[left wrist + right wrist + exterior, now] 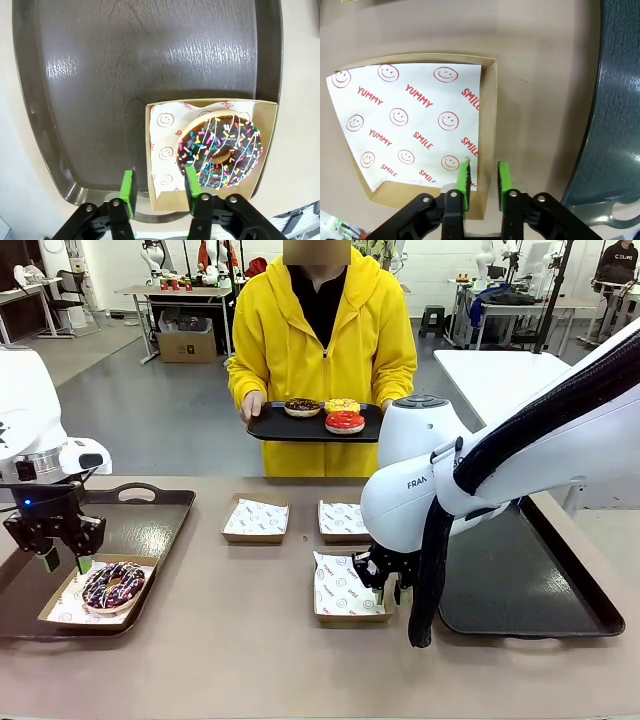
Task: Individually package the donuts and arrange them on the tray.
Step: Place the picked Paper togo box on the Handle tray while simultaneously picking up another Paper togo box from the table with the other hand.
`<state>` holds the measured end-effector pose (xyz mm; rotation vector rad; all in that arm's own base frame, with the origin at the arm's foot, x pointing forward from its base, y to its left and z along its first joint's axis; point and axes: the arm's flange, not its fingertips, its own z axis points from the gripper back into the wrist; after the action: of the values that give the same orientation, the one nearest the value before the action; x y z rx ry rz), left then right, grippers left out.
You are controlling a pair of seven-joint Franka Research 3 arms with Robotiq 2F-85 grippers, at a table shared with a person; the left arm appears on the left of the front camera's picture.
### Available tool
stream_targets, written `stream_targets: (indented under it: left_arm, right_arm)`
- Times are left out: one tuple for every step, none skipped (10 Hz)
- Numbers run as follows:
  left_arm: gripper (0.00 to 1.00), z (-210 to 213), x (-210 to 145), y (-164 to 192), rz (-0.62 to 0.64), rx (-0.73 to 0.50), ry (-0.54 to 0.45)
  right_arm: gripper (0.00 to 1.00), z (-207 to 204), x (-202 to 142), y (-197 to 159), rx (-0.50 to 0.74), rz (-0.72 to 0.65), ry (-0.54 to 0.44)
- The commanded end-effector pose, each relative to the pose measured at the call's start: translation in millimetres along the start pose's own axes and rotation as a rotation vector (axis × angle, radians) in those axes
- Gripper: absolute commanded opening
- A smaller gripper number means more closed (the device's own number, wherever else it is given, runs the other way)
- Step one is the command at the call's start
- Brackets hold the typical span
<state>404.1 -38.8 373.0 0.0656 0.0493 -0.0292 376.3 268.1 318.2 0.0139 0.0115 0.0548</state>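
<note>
Tabletop (pixel 250 640): right gripper (pixel 484 170) closing on box (pixel 490 100); left gripper (pixel 159 174) parted.

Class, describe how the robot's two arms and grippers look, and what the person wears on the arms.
The left arm and right arm have rounded glossy white shells; the right one carries dark lettering and a black cable hose. The left gripper and right gripper are black with green-padded fingers; a blue light glows above the left one. The person wears yellow hoodie sleeves.
</note>
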Motion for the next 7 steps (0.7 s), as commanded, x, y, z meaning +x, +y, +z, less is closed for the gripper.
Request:
stream_targets:
  left_arm:
    - [1.0, 1.7, 0.8, 0.1, 0.017, 0.01, -0.012]
    - [1.0, 2.2, 0.3, 0.4, 0.018, 0.008, -0.012]
    - [1.0, 3.6, 0.0, 0.8, 0.019, 0.006, -0.015]
    - [1.0, 4.5, -0.1, 1.1, 0.02, 0.004, -0.016]
    - [1.0, 5.3, -0.3, 1.8, 0.022, 0.003, -0.016]
    - [1.0, 6.4, -0.4, 2.3, 0.022, 0.002, -0.014]
    - [1.0, 7.9, -1.5, 2.5, 0.023, -0.007, -0.009]
  right_arm:
    - [0.0, -1.0, 3.9, 4.8, -0.007, -0.007, 0.013]
    - [0.0, -1.3, 4.0, 4.9, -0.009, -0.007, 0.015]
    - [0.0, -1.1, 4.2, 5.1, -0.009, -0.009, 0.014]
    - [0.0, -1.0, 4.3, 5.3, -0.009, -0.01, 0.014]
    - [0.0, -1.3, 4.6, 4.9, -0.008, -0.014, 0.015]
    - [0.0, -0.9, 5.0, 5.0, -0.006, -0.017, 0.016]
    - [0.0, -0.5, 5.1, 5.2, -0.007, -0.019, 0.019]
